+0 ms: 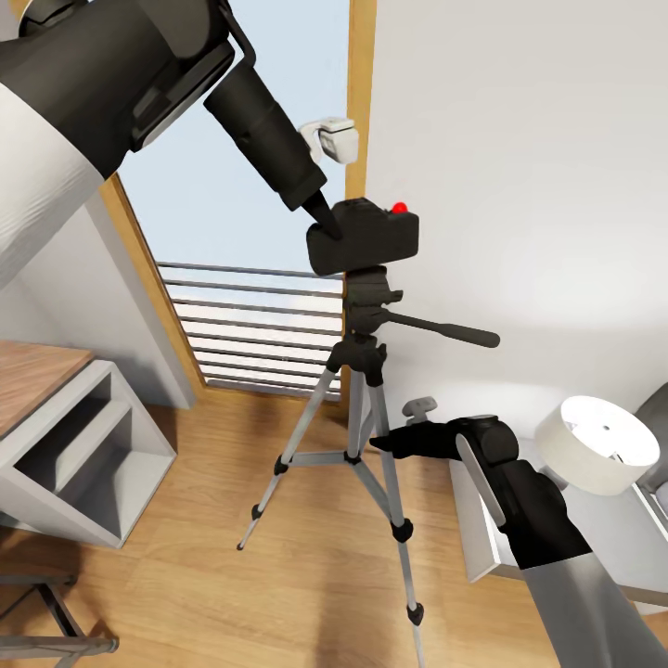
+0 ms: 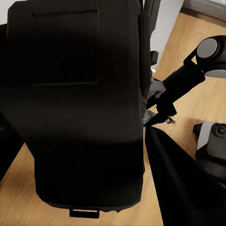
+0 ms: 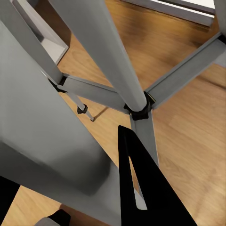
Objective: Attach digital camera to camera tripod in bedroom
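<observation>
The black digital camera (image 1: 364,237), red button on top, sits on the black head of the camera tripod (image 1: 369,311). The tripod stands on the wood floor by the window, its pan handle (image 1: 445,329) pointing right. My left gripper (image 1: 322,219) reaches down from the upper left and is shut on the camera's left end. The left wrist view shows the camera's back (image 2: 80,108) close up between the fingers (image 2: 179,183). My right gripper (image 1: 378,443) is lower, closed around a silver tripod leg (image 3: 56,136) beside its black finger (image 3: 136,188).
A white shelf unit (image 1: 74,445) with a wood top stands at the left, a grey stool (image 1: 46,626) below it. A white lamp shade (image 1: 598,443) sits on a white table (image 1: 482,538) at the right. Window railing (image 1: 250,325) runs behind the tripod.
</observation>
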Tool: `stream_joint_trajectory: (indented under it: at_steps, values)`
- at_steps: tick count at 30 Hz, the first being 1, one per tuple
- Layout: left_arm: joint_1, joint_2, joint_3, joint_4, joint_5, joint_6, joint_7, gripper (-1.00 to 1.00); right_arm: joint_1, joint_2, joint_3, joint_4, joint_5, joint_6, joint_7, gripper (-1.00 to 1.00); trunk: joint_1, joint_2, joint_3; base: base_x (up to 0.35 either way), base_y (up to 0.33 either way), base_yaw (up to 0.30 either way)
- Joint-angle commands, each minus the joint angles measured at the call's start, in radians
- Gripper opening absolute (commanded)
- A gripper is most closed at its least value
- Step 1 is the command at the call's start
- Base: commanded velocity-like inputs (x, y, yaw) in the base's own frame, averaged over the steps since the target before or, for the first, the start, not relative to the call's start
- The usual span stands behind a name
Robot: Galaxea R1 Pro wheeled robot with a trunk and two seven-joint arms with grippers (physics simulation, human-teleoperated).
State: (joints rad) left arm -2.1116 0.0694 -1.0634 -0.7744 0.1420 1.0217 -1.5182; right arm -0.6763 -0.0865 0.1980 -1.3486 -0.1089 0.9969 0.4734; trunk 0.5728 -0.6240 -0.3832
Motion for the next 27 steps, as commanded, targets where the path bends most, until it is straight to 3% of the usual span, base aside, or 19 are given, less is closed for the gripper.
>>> stream_joint_trajectory:
  at_steps: [1,7,17,27]
  values:
    - [-0.002,0.001,-0.005,0.0,0.007,0.008,0.001,-1.0,-0.001,-0.001,0.001,0.034,0.006,0.004,-0.005,-1.0,0.0,-0.001,-0.002,0.0,0.0,0.0]
    - [-0.002,0.0,-0.005,0.001,0.008,0.008,0.056,-1.0,0.0,-0.001,0.0,0.034,0.006,0.004,-0.006,-1.0,0.0,-0.001,-0.002,0.0,0.0,0.0]
    - [-0.002,-0.005,-0.006,0.001,0.01,0.007,0.073,-1.0,0.0,-0.001,0.0,0.034,0.006,0.005,-0.006,-1.0,0.0,-0.001,-0.002,0.0,0.0,0.0]
    - [0.0,-0.02,-0.003,0.026,0.023,-0.107,0.084,-1.0,-0.001,-0.001,0.0,0.034,0.006,0.005,-0.006,-1.0,0.0,-0.001,-0.002,0.0,0.0,0.0]
